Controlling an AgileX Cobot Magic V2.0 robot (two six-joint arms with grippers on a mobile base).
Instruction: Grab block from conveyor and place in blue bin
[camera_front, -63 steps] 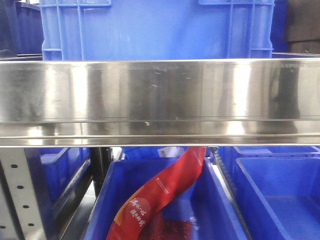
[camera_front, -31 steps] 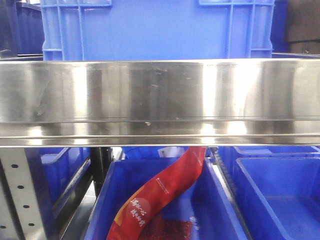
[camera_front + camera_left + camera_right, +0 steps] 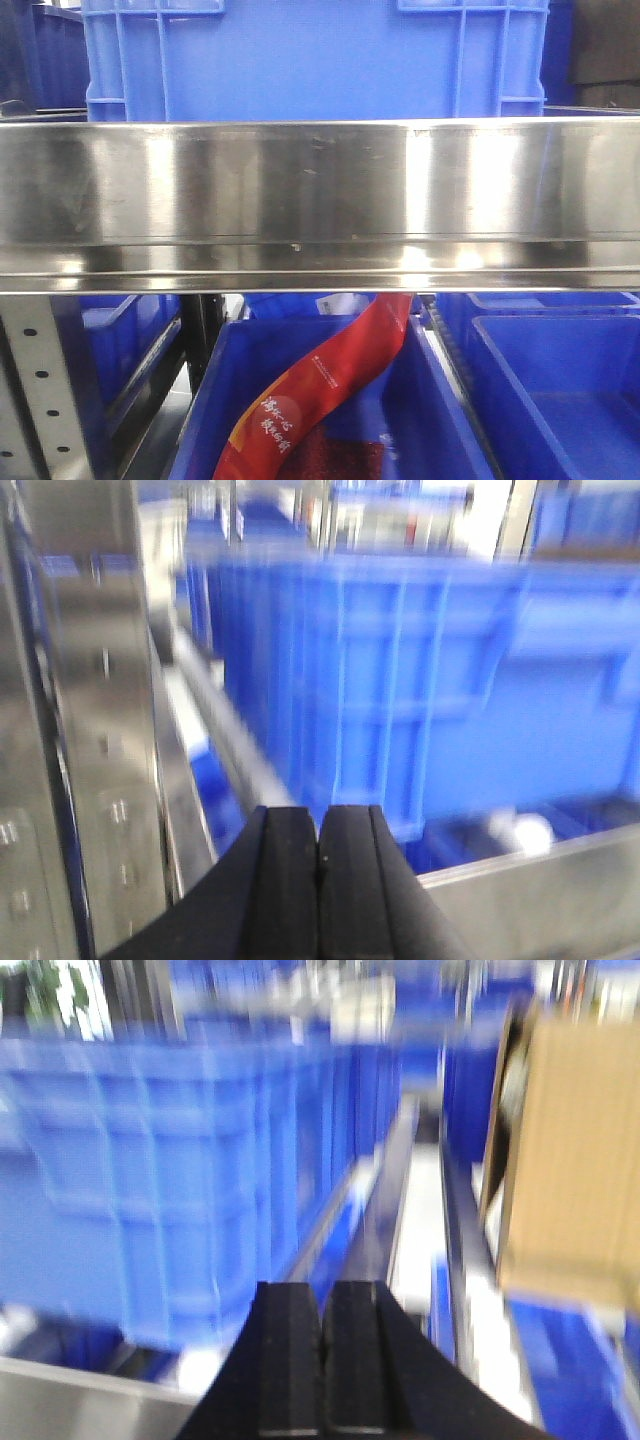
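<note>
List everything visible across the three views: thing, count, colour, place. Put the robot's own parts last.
Large crate: one, blue, standing behind and above the steel rail in the front view; it also fills both wrist views.
Steel rail: one, shiny silver, running across the whole front view.
Lower bins: at least two, blue, under the rail; one at centre, one at right.
Red pouch: one, red with white print, leaning in the centre lower bin.
Perforated upright: one, grey, lower left.
Cardboard box: one, brown, right side of the right wrist view, blurred.
Block: none visible.
Left gripper: black, jaws closed together, nothing between them.
Right gripper: black, jaws closed together, nothing between them.
</note>
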